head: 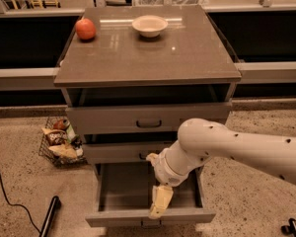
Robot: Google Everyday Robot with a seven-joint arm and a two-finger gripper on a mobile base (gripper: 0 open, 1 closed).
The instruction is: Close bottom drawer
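Bottom drawer [113,217]: at 6 o'clock in the camera view, the lowest of the grey cabinet's [227,90] three, pulled well out toward the lower edge with its inside showing.
Gripper [156,213]: cream-coloured and pointing downward inside the open drawer, its tip just behind the front panel, toward 5 o'clock from the drawer's middle; it is fully open.
Arm [241,149]: white, reaching in from 3 o'clock, its bulky joint covering the right part of the middle drawer [116,153].
Top drawer [108,120]: at the frame's centre, with a dark handle in the middle of its front.
Cabinet top [148,56]: a red apple [85,29] toward 10 o'clock and a white bowl [149,25] at 12 o'clock, well apart.
Wire basket [58,143]: on the floor at 9 o'clock from the cabinet, holding packets.
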